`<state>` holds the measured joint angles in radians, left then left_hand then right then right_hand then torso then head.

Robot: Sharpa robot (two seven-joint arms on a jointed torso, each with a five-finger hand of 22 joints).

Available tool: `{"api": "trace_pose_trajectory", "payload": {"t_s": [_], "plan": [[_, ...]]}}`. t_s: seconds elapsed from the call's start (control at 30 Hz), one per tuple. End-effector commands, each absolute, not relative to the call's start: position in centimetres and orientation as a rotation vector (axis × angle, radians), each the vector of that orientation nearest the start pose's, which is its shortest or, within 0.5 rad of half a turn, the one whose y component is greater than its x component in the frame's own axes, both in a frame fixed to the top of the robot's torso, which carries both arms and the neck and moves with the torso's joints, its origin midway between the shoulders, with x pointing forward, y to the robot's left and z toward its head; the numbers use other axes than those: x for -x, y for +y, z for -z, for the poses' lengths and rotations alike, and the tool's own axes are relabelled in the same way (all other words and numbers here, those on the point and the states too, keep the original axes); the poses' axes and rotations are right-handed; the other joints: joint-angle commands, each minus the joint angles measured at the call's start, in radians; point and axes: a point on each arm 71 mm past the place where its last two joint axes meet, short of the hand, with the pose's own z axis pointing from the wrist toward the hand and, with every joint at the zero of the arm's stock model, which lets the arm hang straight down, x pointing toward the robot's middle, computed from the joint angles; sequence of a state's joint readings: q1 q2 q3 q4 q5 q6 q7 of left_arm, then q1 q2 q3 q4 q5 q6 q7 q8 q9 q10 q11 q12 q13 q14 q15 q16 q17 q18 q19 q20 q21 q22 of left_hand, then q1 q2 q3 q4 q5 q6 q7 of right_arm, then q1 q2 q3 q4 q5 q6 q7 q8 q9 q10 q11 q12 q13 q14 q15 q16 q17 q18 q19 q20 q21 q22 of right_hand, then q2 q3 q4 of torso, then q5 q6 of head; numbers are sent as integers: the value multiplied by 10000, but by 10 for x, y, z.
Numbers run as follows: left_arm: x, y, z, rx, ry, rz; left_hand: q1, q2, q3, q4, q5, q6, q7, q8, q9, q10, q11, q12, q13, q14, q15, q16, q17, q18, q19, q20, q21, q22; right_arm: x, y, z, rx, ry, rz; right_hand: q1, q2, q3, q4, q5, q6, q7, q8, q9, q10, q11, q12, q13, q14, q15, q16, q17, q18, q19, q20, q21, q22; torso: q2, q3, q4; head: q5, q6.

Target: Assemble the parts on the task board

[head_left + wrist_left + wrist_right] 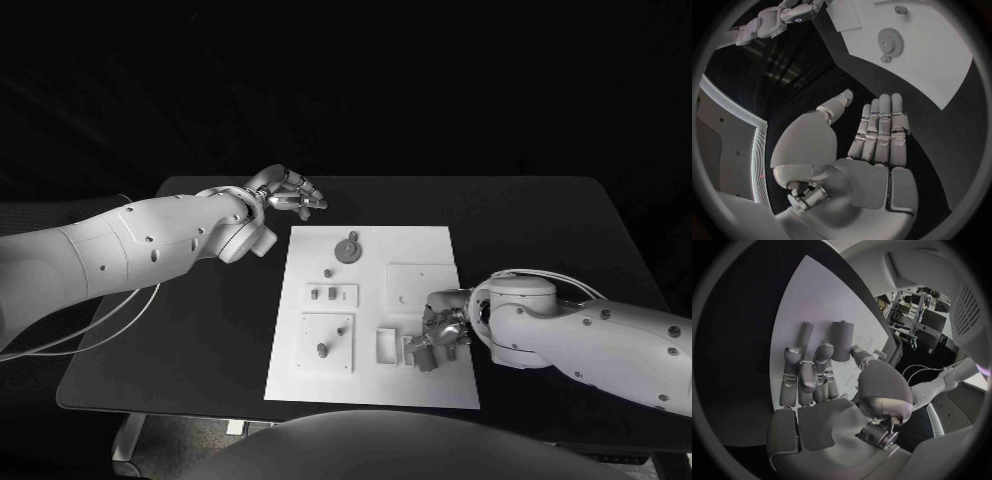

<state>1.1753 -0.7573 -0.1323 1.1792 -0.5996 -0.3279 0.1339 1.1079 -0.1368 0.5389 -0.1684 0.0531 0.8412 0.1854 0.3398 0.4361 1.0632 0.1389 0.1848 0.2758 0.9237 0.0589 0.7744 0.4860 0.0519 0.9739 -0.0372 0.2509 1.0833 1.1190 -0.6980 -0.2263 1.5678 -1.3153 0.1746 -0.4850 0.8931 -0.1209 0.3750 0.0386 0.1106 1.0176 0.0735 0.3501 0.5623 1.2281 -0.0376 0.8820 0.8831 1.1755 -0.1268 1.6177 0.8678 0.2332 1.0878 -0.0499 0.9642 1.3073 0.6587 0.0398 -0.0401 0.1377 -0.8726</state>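
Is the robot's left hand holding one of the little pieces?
No, the left hand is open with its fingers straight and nothing in them, hovering over the black table beside the white task board.

Dim scene, black surround, bright white task board point(372, 318), fisheye-bent edges, perhaps slight softness in wrist views

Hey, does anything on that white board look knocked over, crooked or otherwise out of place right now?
Nothing stands out. The task board lies flat and square on the table, and the gear sits flat at its far end. The left hand is off the board; the right hand is over its near right corner.
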Motion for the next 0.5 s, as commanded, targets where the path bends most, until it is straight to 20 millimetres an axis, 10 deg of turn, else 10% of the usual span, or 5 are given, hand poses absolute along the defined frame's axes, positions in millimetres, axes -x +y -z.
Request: {"api": "trace_pose_trajectory", "payload": {"t_s": [0.03, 0.23, 0.5], "plan": [[-525, 270, 248, 6865, 17315, 8972, -24, 88, -9, 65, -30, -58, -33, -33, 15, -42, 15, 47, -18, 73, 24, -67, 10, 92, 42, -1, -54, 12, -401, -142, 320, 3448, 24738, -3301, 170, 61, -10, -141, 39, 79, -9, -56, -45, 55, -16, 18, 14, 65, -23, -63, 19, 286, -41, 5, 34, 179, 1, -3, 0, 12, 0], [-525, 271, 248, 6885, 17315, 8940, -24, 86, -9, 65, -30, -58, -33, -33, 15, -43, 15, 47, -20, 73, 23, -70, 13, 93, 42, -2, -56, 13, -402, -144, 319, 3202, 24539, -3320, 627, 731, 4, -1700, 65, 216, -11, -142, -51, 118, -23, -6, 43, 148, 10, -141, 183, 286, -31, 113, 38, 149, 2, -4, 0, 18, 0], [-525, 272, 248, 6914, 17354, 8888, -20, 98, -5, 71, -29, -44, -39, -27, 18, -46, 15, 48, -24, 72, 22, -77, 22, 94, 41, -4, -58, 16, -399, -147, 317, 2402, 24721, -3932, -3, 1253, 285, -2574, 84, 427, -39, -258, -107, 228, -45, -68, 41, 282, 50, -236, 406, 286, 37, 201, 20, 126, 2, -5, -1, 55, 0]]}}
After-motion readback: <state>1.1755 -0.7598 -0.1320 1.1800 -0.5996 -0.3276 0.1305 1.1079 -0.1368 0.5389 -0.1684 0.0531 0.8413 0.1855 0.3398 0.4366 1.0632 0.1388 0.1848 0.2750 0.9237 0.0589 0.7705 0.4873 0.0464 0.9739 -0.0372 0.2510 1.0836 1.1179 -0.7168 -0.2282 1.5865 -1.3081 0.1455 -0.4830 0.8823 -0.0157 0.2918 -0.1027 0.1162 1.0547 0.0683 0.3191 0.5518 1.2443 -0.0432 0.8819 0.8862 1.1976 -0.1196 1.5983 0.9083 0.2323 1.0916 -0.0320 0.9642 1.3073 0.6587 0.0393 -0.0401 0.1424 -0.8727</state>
